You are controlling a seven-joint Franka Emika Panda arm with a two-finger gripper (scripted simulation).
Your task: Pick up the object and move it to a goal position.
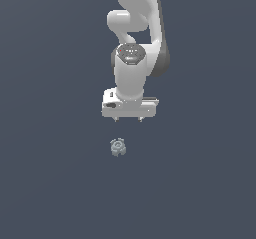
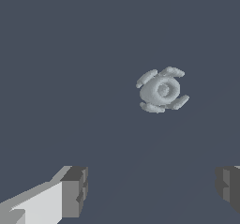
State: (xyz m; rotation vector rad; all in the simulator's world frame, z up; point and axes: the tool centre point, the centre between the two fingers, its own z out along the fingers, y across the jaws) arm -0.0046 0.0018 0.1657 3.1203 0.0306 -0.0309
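The object (image 1: 117,147) is a tiny pale grey-blue gear-like piece with notched edges and a central hole, lying on the dark grey floor. It also shows in the wrist view (image 2: 162,90). My gripper (image 1: 128,119) hangs above and behind it, pointing down, clearly apart from it. The jaws stand wide apart and hold nothing. In the wrist view the two fingertips (image 2: 75,190) show at the edges of the picture, with the object beyond the gap between them, not within it.
The white arm (image 1: 132,43) rises behind the gripper. The floor (image 1: 50,183) is a plain dark grey surface with no other objects in view.
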